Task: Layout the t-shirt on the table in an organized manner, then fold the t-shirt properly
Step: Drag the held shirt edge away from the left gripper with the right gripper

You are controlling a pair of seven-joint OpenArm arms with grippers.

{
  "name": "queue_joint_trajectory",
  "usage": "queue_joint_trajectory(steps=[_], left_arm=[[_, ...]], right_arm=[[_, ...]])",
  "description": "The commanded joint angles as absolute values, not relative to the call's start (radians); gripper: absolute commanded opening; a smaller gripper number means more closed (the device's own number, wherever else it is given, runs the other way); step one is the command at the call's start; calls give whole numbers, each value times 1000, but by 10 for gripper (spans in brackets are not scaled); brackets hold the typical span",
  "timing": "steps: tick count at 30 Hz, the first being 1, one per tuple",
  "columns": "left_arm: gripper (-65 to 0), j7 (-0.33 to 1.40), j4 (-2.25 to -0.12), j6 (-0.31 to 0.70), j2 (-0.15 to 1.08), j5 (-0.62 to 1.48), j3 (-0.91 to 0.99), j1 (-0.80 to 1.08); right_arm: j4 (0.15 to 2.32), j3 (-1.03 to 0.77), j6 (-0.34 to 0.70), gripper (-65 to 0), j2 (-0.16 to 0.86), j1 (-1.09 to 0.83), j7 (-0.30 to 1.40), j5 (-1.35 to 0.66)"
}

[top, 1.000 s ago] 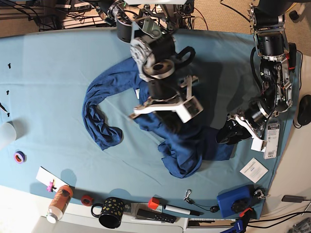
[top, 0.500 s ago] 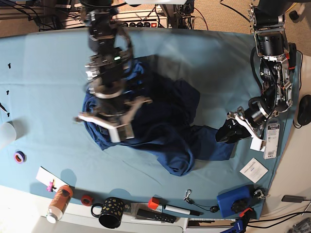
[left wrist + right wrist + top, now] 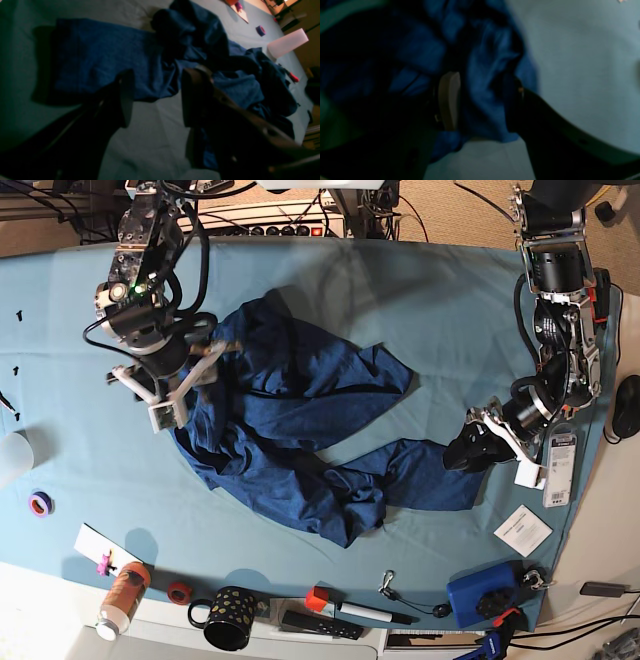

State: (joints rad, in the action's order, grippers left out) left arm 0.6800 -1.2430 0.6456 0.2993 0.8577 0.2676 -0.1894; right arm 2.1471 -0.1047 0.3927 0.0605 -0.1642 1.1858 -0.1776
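From the left wrist camera, the left claw [image 3: 155, 97] hangs part open over bare teal cloth, nothing between its fingers. The t-shirt [image 3: 105, 55] lies just beyond the fingertips, one flatter panel nearest and a heaped tangle further off. The risk here is that a descent at this spot catches only the bench [image 3: 150, 140] covering, dragging the teal cloth up with the garment or instead of it.

From the right wrist camera, the right claw [image 3: 482, 100] stands parted, with a fold of the t-shirt [image 3: 485, 110] lying below its fingers. Whether the fabric is loose or snagged on a pad I cannot tell; the picture is dark and smeared. If it clings, lifting away would pull that edge back into a lump.

From the base camera, the t-shirt [image 3: 300, 430] sprawls twisted across the middle of the bench [image 3: 450, 300]. The right claw [image 3: 170, 385] sits at the garment's edge nearest the bench's far left corner, and the left claw [image 3: 470, 450] at the opposite end. The cloth is crossed over itself, so pulling both ends apart could tighten the twist rather than flatten it. A mug [image 3: 228, 616] and a bottle [image 3: 120, 600] stand by the near rim, within reach of a swept hem.
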Motion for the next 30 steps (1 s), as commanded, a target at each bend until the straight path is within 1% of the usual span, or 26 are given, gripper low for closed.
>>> queue_joint_trajectory(steps=[1,3,7,12,17,24,30], left_arm=[[-359,654,-1259,656,310,880,271,-210],[-359,654,-1259,656,310,880,271,-210],[-359,654,-1259,656,310,879,271,-207],[-359,654,-1259,656,310,880,271,-187],[-359,651,-1259,656,299,875,271,-179],[-358,655,-1259,657,274,876,271,-179],[-359,658,-1259,656,272,876,271,-179]], right_arm=[[2165,-104,407,-374,61,-160,1169,-216],[2165,-104,420,-374,61,-170,1170,-249],[2165,-105,420,-374,61,-169,1158,-245],[2164,-117,413,-374,61,-168,1096,-99],[2158,-170,434,-374,62,-169,1107,-112],[2078,-255,444,-374,62,-168,1084,-142],[1926,-256,453,-374,67,-148,1048,-142]])
